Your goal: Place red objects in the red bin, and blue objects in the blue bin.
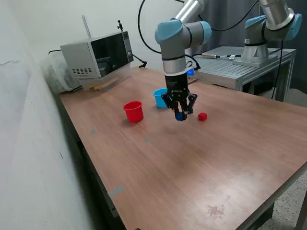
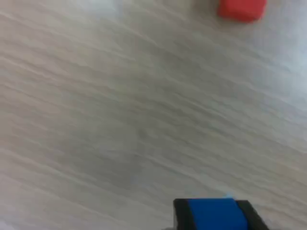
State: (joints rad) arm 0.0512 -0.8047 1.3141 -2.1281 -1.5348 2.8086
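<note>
Exterior view, going from its left: microwave at the far corner of the wooden table. Red cup stands upright on the table, well apart from the arm. Light blue cup sits a bit farther back, just behind the arm's wrist, partly hidden by it. Gripper points straight down between the blue cup and a red cube; jaws are clamped on a dark blue cube. Can't tell whether that cube touches the table or sits just above it. The red cube lies on the table just beside the gripper on the exterior view's right, not touching it. Second arm base is mounted on a metal bench at the back.

Wrist view, blurred: blue cube held between two dark fingers, red cube on the wood grain, well clear of it.
</note>
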